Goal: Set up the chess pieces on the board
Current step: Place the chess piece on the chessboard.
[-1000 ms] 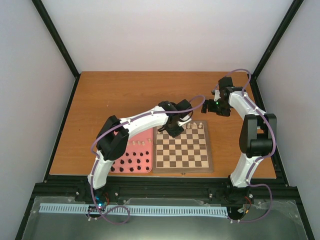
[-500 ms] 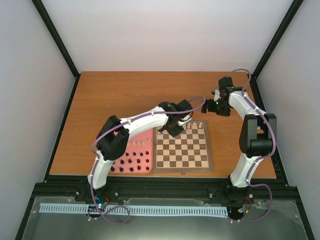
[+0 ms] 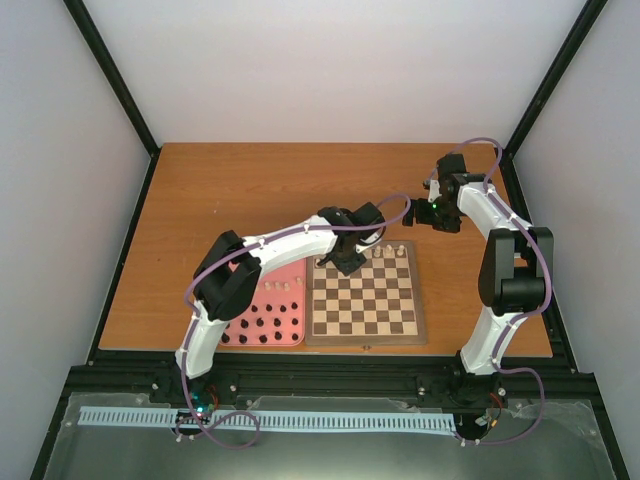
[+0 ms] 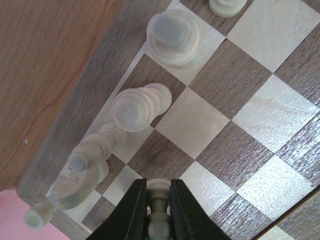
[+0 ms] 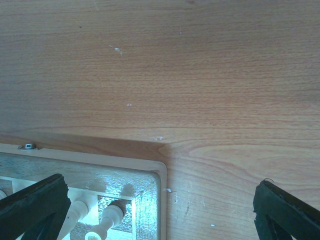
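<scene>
Jaws of the left gripper are clamped on a cream pawn, pinched at the neck with its round head showing between the tips. Those of the right gripper stand wide apart and empty, over the table just beyond the far right corner of the board.

The pawn hangs over the squares near the board's far left corner, just near of the far row where taller pieces stand; whether its base touches the wood I cannot tell. To place it well, I would centre it on a square of the second row and bring it straight down. The black fingers should be kept off the tall neighbours, which look light enough to topple at a brush. Part the jaws only once the base sits flat, then lift straight up.

The pieces are small, milky and slightly translucent, turned in rings and knobs, each much smaller than its square. Several line the far left corner, with more along the far row toward the right. Light and dark wood checks lie inside a brown border, and a pink tray of black pieces sits just left of the board
</scene>
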You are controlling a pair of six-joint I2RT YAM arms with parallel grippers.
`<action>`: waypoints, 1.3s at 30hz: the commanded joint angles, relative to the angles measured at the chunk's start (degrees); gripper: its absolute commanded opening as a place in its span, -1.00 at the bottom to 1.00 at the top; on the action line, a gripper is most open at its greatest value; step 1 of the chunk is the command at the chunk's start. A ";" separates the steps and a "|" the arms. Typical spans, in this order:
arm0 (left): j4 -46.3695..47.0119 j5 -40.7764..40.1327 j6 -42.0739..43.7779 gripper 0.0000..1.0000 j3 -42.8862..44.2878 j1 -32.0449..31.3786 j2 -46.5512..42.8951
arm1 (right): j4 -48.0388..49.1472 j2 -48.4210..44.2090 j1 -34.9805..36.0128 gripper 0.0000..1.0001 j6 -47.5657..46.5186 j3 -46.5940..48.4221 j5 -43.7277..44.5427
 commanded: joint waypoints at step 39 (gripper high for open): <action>1.76 0.30 -0.31 -0.59 1.67 -0.62 1.48 | 0.74 0.37 -0.43 1.00 -0.24 0.36 -0.23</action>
